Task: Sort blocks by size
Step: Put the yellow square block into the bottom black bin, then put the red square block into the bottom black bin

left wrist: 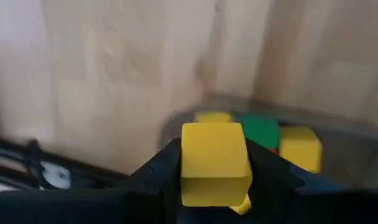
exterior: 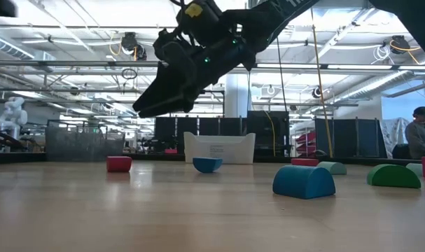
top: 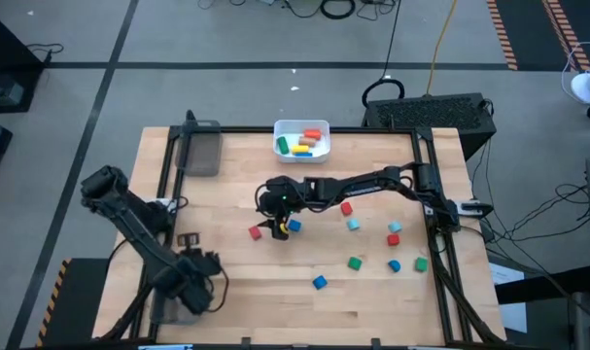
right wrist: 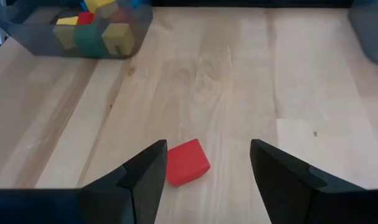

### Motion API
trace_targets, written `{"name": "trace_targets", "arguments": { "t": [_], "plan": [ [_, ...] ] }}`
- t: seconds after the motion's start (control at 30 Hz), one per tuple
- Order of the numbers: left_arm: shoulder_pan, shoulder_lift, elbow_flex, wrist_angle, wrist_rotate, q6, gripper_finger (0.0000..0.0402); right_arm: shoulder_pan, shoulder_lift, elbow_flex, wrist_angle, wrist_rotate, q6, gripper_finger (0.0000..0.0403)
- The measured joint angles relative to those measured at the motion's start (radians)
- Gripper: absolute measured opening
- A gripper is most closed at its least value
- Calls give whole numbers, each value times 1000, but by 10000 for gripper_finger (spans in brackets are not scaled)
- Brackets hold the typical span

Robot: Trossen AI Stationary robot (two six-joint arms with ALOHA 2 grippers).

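Overhead | wooden table (top: 275, 292) | grey floor (top: 226, 39) | striped tape (top: 503, 34)

Bright even overhead light; blurred left-wrist view.

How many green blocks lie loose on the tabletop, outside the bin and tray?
2. One green block sits low and centre in the high view; a second green block lies to its right, near the table's right edge. The right arm may hide others.
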Motion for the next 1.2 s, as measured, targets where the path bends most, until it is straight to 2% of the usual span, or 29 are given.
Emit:
{"name": "trace_targets", "arguments": {
  "t": [0.13,0.27,0.53,0.9,1.1,1.2],
  "plan": [
    [-61,0,0,2,39,-83,144,0,0,0,4,-2,0,217],
    [-99,0,-7,14,33,-131,144,0,0,0,3,-2,8,217],
    [-138,0,-92,121,-9,-136,148,0,0,0,-15,-3,8,217],
    [-142,0,-140,136,-10,-163,226,23,0,0,-184,4,-2,217],
    [-130,0,-140,116,-10,-211,243,66,0,0,-281,164,-12,217],
    [-126,0,-140,116,-14,-216,243,82,0,0,-317,184,-17,217]
  ]
}}
